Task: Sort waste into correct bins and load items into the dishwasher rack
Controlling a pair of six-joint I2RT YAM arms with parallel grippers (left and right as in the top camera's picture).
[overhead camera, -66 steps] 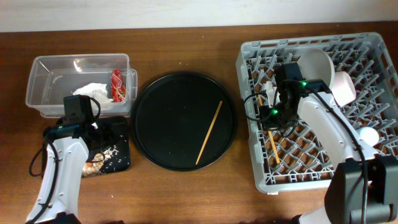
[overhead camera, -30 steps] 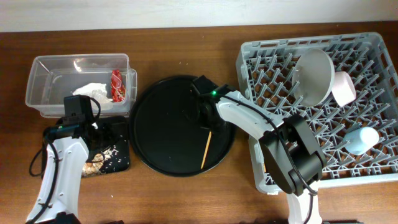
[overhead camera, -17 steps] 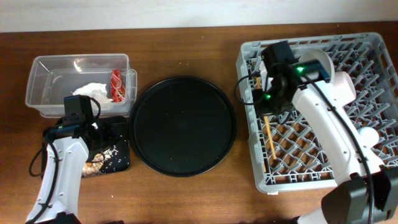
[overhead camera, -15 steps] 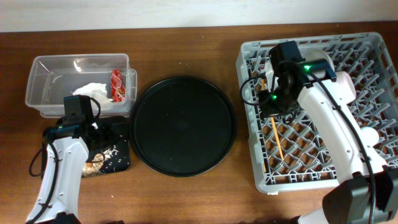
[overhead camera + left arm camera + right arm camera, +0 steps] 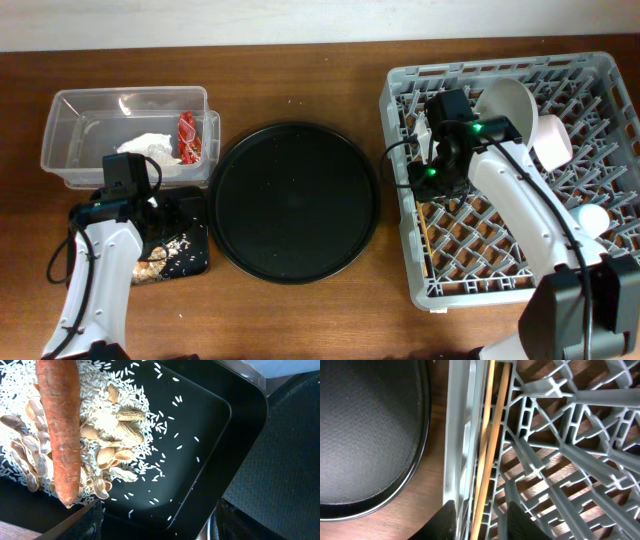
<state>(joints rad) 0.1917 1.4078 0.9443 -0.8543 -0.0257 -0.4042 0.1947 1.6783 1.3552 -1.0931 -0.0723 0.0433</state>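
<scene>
My right gripper is open, low over the left side of the dishwasher rack. In the right wrist view its fingers straddle the pair of chopsticks, which lie along the rack's left wall. The plate stands upright in the rack, with the whitish bowl beside it and the light-blue cup further right. My left gripper is open and empty over the shallow black tray, which holds the carrot and the rice scraps. The clear tub holds the napkin and the red wrapper.
The large round black tray sits between the bins and the rack, and its rim shows in the right wrist view. Peanut shells lie among the rice. The rack's upright pegs crowd round the right gripper.
The right arm took the chopstick off the round tray and carried it into the rack. It now lies beside the other along the left wall. The left arm has not moved.
</scene>
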